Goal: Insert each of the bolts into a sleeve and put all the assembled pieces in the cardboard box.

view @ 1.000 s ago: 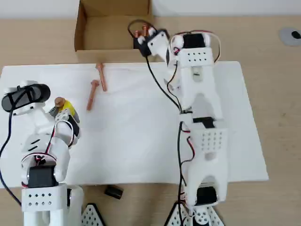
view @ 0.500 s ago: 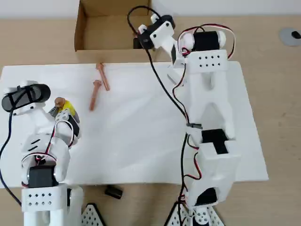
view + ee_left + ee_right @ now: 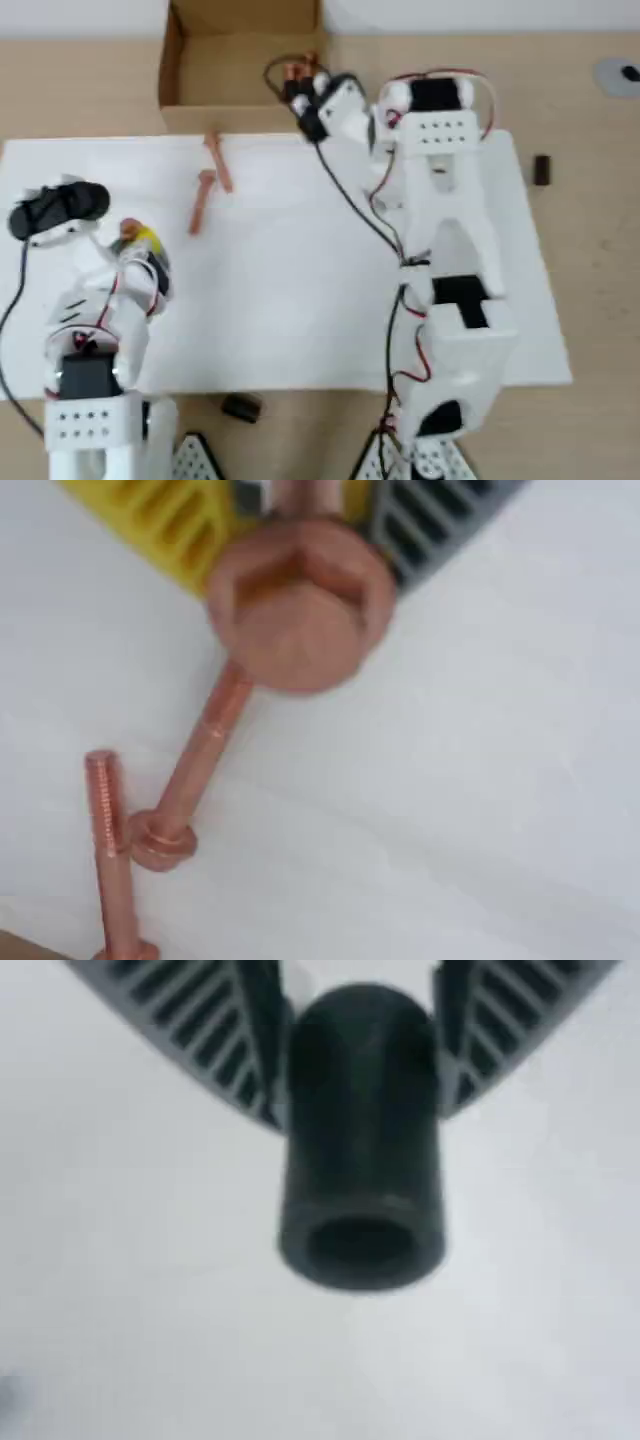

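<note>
My left gripper (image 3: 137, 240) stands over the left side of the white sheet, shut on a copper bolt (image 3: 128, 228). In the left wrist view the bolt's hex head (image 3: 300, 605) sits between the yellow and grey fingers of that gripper (image 3: 300, 510). Two loose bolts (image 3: 216, 162) (image 3: 200, 200) lie on the sheet near the cardboard box (image 3: 170, 60); the left wrist view has them too (image 3: 195, 770) (image 3: 108, 855). My right gripper (image 3: 360, 1110) is shut on a black sleeve (image 3: 360, 1190), open end facing the camera, above a white surface. Copper bolt ends (image 3: 298, 70) show in the box's near right corner.
One black sleeve (image 3: 541, 170) lies on the wooden table right of the white sheet (image 3: 300, 290). Another sleeve (image 3: 241, 407) lies by the front edge between the arm bases. A grey disc (image 3: 620, 75) sits at the far right. The right arm's wrist (image 3: 335, 105) hangs by the box.
The right arm stretched toward the box, then its wrist drew back slightly. A black sleeve now lies right of the sheet where none was before. The left gripper shifted slightly with its bolt.
</note>
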Tool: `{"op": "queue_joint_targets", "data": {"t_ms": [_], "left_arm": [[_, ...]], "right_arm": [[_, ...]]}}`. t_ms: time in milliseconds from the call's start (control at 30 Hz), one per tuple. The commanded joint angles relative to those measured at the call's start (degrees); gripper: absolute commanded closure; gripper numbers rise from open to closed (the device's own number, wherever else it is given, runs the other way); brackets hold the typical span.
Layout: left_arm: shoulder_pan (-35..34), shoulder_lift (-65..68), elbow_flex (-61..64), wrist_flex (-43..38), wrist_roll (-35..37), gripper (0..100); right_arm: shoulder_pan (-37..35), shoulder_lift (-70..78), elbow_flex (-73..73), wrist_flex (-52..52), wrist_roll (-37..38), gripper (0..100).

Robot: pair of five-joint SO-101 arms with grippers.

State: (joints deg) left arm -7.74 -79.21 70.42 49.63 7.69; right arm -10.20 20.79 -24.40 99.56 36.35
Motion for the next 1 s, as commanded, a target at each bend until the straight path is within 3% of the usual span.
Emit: {"op": "queue_joint_targets", "data": {"t_ms": [0, 400, 600, 967], "left_arm": [[0.9, -0.9, -3.4, 0.2, -0.6, 99], [1.0, -0.9, -3.3, -0.1, -0.8, 99], [3.8, -0.9, -3.1, 0.1, -0.8, 99], [6.3, -0.9, -2.2, -0.2, -0.9, 99]], "right_arm": [[-1.6, -4.3, 4.4, -7.6, 1.3, 98.2], [-3.7, 14.5, 15.1, -24.8, 4.8, 97.2], [-4.1, 15.5, 9.2, -21.5, 7.8, 83.1], [-5.1, 15.4, -5.7, -10.2, 9.5, 70.7]]}}
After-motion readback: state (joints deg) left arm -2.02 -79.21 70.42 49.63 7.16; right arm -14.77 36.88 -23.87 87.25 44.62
